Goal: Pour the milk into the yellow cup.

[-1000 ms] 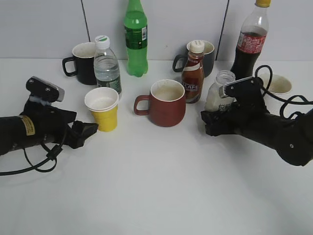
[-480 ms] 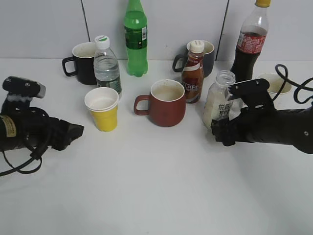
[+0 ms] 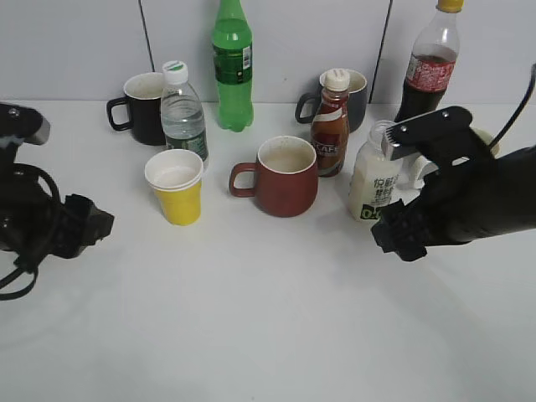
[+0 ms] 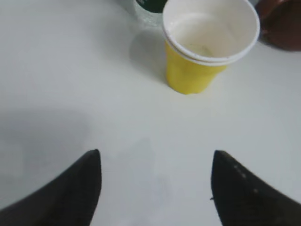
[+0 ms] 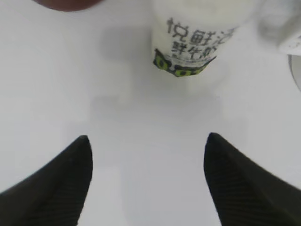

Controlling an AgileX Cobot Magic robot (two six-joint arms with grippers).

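- The milk bottle (image 3: 374, 176) stands upright on the white tabletop (image 3: 268, 318), right of centre, with no cap on its clear neck. It looks mostly full of cream-white liquid.
- The yellow cup (image 3: 176, 186) stands upright left of centre, well apart from the bottle. My left wrist view shows its white inside (image 4: 210, 29), which holds pale contents I cannot identify; it may simply be the cup's bottom.
- Between the two sits a dark red mug (image 3: 283, 176) with its handle pointing left. A brown coffee bottle (image 3: 331, 123) stands just behind it.
- My right end effector (image 3: 398, 239) hangs near the bottle's base, on the near side, not touching. In the right wrist view its fingers (image 5: 61, 183) are spread wide with nothing between them, and the bottle (image 5: 188, 37) stands ahead.
- My left end effector (image 3: 88, 230) sits near the left edge, apart from the cup, fingers (image 4: 70, 188) also spread wide and empty.
- Along the back I see a water bottle (image 3: 182, 109), a green soda bottle (image 3: 232, 67), a black mug (image 3: 141, 107), a grey mug (image 3: 352, 94) and a cola bottle (image 3: 427, 75).
- My judgement: neither arm holds anything, so either the pour is finished or grasping, carrying and tipping all remain. I cannot tell which.
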